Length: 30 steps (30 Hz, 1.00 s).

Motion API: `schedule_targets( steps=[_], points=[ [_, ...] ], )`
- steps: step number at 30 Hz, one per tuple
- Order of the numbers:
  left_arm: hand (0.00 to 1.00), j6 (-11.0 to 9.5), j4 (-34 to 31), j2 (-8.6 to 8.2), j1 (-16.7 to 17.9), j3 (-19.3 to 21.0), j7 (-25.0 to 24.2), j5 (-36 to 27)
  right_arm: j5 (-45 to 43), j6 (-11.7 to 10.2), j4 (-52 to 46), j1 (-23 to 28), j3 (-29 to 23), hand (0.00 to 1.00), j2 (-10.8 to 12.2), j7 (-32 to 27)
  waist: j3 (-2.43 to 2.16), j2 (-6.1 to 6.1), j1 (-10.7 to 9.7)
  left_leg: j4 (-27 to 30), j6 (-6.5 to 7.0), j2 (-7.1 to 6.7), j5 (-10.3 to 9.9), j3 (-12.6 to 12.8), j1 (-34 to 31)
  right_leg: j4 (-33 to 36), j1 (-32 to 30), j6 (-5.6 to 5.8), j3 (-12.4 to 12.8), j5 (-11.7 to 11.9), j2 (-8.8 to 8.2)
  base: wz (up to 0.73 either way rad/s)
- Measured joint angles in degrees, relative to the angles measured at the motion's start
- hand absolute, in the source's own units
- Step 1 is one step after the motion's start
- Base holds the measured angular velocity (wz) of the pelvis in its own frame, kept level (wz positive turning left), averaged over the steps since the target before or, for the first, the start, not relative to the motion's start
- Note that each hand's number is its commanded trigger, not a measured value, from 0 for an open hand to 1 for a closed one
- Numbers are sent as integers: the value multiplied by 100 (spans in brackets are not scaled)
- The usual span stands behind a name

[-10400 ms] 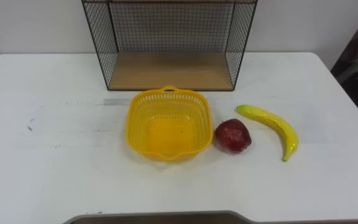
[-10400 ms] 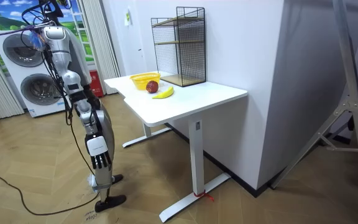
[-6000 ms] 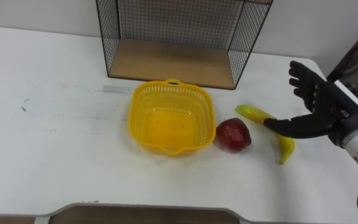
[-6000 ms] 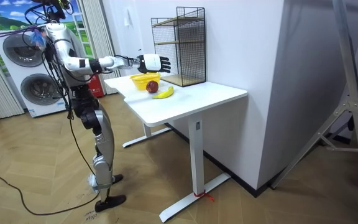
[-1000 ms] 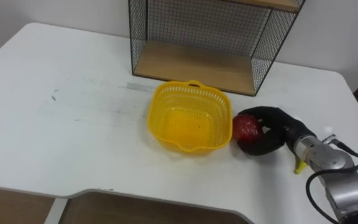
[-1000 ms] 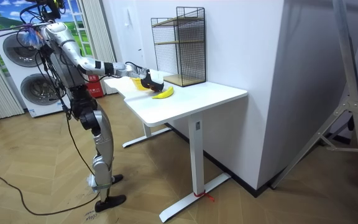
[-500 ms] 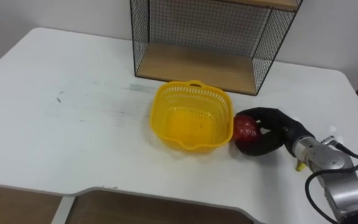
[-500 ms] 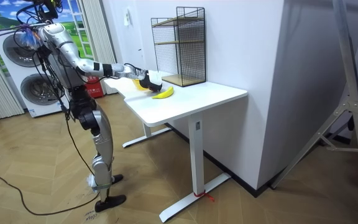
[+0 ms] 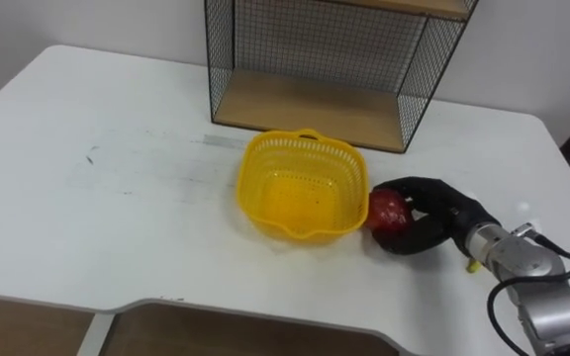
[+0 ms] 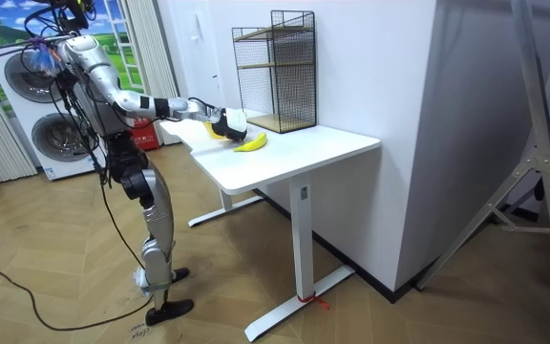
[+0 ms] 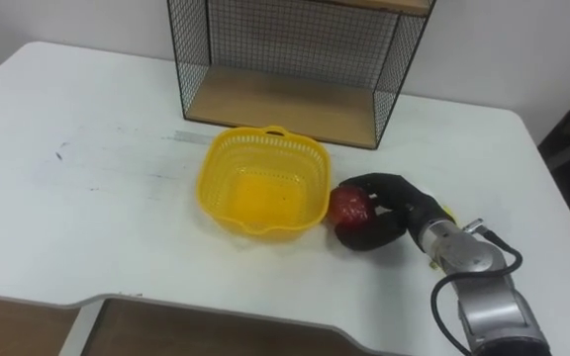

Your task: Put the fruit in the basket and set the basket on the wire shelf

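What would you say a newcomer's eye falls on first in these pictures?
The bright yellow basket sits empty in the middle of the white table, just in front of the wire shelf. On the basket's right, the robot's black right hand is curled round a red fruit close by the rim.

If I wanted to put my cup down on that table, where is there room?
The table's whole left part, from its left edge to the yellow basket, is bare, as is the front strip before the basket. Crowded on the right: the right hand curls round the red fruit beside the basket, the wire shelf behind.
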Motion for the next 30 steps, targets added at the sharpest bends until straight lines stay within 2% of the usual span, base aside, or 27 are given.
schedule_targets(
  steps=[8, 10, 16, 22, 25, 30],
  points=[
    [0, -15, -11, 4, 14, 36, 1, 4, 76, 0, -10, -1, -30, 100, -2, -22, 5, -50, -110, -38, 18, -36, 12, -6, 15, -14, -2, 23, -1, -15, -27, 0],
    [0, -50, -17, 15, -1, 116, 20, 3, 143, 0, -10, -1, -96, 100, -1, -53, 22, -91, -123, -42, 19, -38, 12, -6, 18, -14, -14, 23, 1, -15, -28, 0],
    [0, -99, -19, 17, 8, 118, 14, 1, 362, 0, -151, 0, -233, 100, -2, -248, 10, -120, -141, -71, 19, -27, 12, -3, 39, -6, 0, 23, 1, -14, -23, 0],
    [0, -106, -23, 16, 11, 122, -104, 3, 361, 0, -338, 0, -235, 100, -3, -266, 22, -93, -145, -100, 17, -20, 12, 2, 100, 1, 43, 22, 12, -14, -21, 0],
    [0, -105, -22, 16, 31, 135, -106, 3, 368, 3, -634, -1, -242, 100, -7, -321, 30, -43, -155, -105, 18, -22, 12, 2, 107, 1, 47, 22, 18, -14, -23, 0],
    [0, -107, -20, 15, 84, 135, -98, 7, 368, -1, -891, -1, -292, 100, -8, -441, 3, 39, -167, -129, 18, -26, 13, 5, 147, -8, 81, 23, 1, -14, -25, 0]
  ],
)
